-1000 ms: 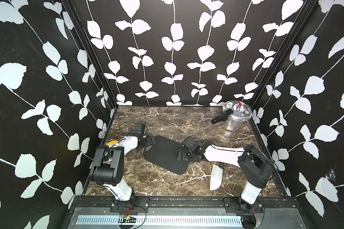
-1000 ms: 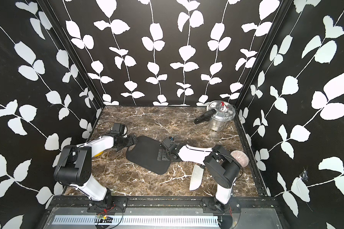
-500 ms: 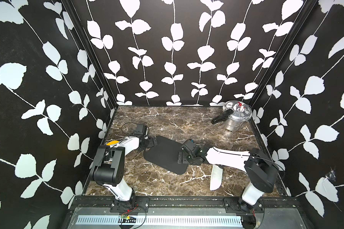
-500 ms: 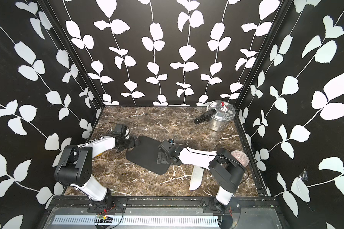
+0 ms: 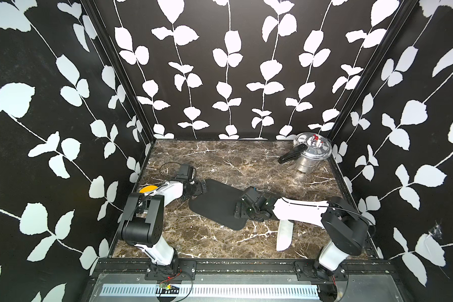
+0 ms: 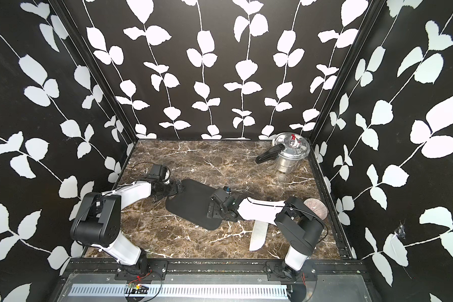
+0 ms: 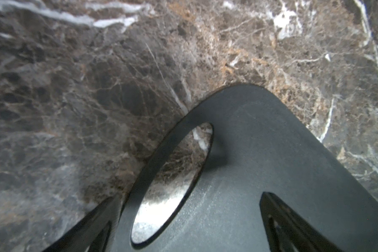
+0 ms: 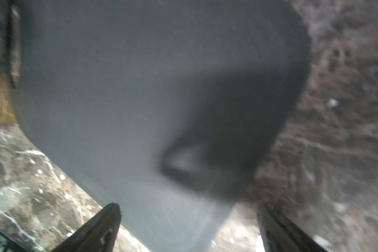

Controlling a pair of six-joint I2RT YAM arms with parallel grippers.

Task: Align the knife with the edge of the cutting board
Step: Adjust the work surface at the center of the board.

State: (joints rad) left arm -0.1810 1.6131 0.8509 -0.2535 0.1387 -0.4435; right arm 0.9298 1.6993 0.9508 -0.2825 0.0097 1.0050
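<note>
Board (image 5: pixel 215 201) lies skewed mid-counter (image 5: pixel 220 162). Knife (image 5: pixel 283 235) lies flat on the marble, apart from the board's near right corner. Its blade points at the front rail and its handle is hidden under the right arm.

Left gripper (image 5: pixel 202 187) is spread across the board's cut-out end. Right gripper (image 5: pixel 237 210) is spread over the opposite corner, pinching nothing.

Your likely next step is straightening the board. Then take the knife by the handle and slide it low, parallel to a board edge.

The marble looks slick. Cooker (image 5: pixel 309 154) sits in the far corner, and the leaf-print walls stand close.
</note>
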